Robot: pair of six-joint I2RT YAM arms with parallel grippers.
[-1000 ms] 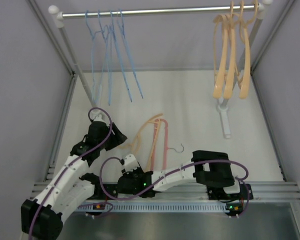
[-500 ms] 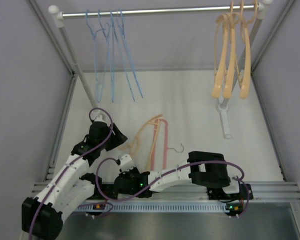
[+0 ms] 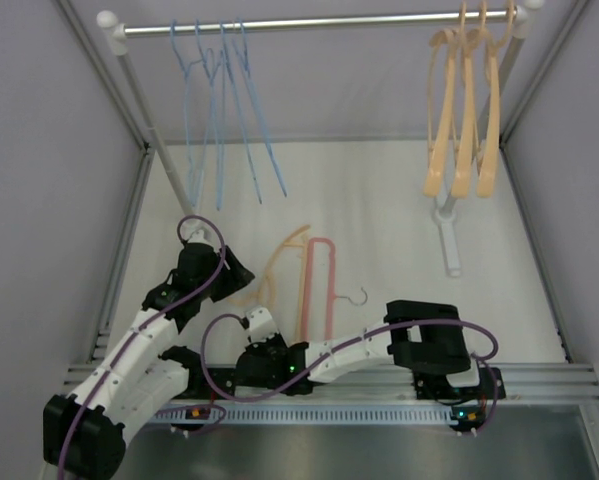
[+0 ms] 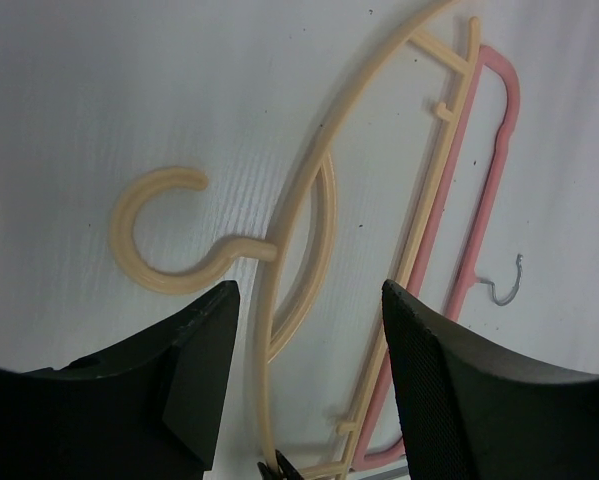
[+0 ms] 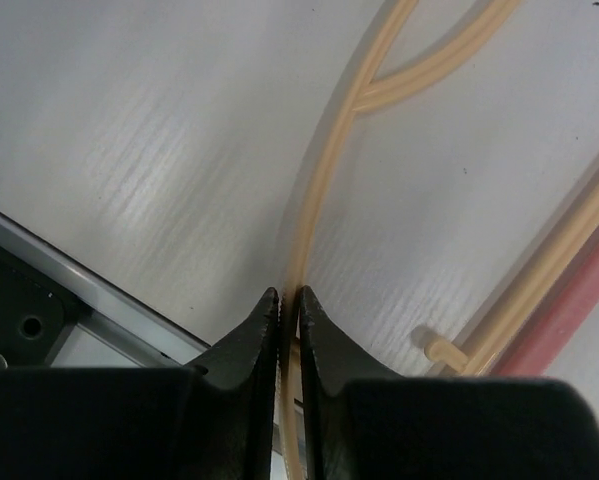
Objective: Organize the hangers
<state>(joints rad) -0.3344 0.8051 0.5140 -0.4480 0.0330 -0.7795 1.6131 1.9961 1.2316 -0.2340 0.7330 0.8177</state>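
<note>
On the tabletop (image 3: pixel 399 200) near its front edge, right hand (image 5: pixel 287 300) is pinched tight on the thin arm of the peach hanger (image 5: pixel 329 170) (tip grip only), left hand (image 4: pixel 307 295) gapes empty over its neck; lifting could slip it or snag the pink hanger (image 4: pixel 499 150) lying against it.

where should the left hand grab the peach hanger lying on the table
Grip the peach hanger at its neck, where the hook joins the curved shoulder. It lies flat, so come straight down from above, fingers across the thin bar. The open left hand straddles that shoulder; the right hand is shut on the same bar.
</note>
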